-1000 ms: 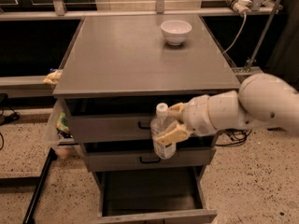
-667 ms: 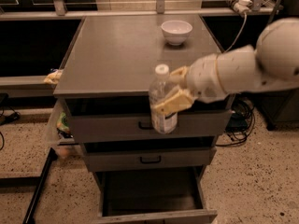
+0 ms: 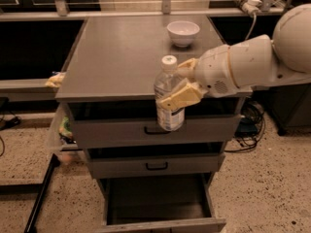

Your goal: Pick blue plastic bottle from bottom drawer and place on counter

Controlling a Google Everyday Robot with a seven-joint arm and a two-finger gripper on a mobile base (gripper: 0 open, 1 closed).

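The blue plastic bottle (image 3: 168, 100) is a clear bottle with a white cap and a pale label. It hangs upright in the air in front of the counter's front edge. My gripper (image 3: 181, 88) is shut on the blue plastic bottle, with one yellowish finger (image 3: 181, 96) across its front and the other behind it. The white arm reaches in from the right. The counter (image 3: 121, 57) is a flat grey metal slab. The bottom drawer (image 3: 158, 205) is pulled open below, and its dark tray shows nothing inside.
A white round bowl (image 3: 183, 33) stands at the back right of the counter. Two shallower grey drawers with black handles (image 3: 156, 129) sit under the counter, slightly open. A yellow object (image 3: 55, 80) lies on the ledge at the left. Cables hang at the right.
My gripper has lifted the bottle from in front of the drawers up to counter height.
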